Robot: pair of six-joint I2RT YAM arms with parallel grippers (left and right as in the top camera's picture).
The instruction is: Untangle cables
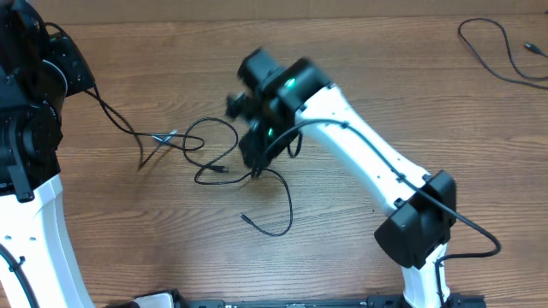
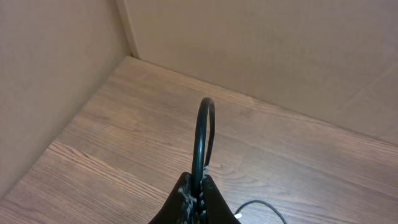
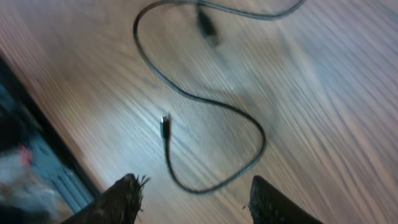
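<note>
Thin black cables [image 1: 205,141] lie tangled mid-table, with a silvery knot of plug tips [image 1: 164,136]. One strand runs up-left to my left gripper [image 1: 84,84]. In the left wrist view that gripper [image 2: 200,193] is shut on a black cable [image 2: 202,134] that arcs up from the jaws. My right gripper [image 1: 255,158] hovers over the tangle's right side. It is open [image 3: 196,190], above a cable loop [image 3: 249,118] with a plug tip [image 3: 165,121]. This loop trails toward the front of the table [image 1: 287,201].
A separate black cable [image 1: 497,51] lies at the far right back corner. Tan walls stand behind the left gripper [image 2: 280,50]. A dark rail [image 1: 300,302] runs along the front edge. The white arm bases stand at front left and front right.
</note>
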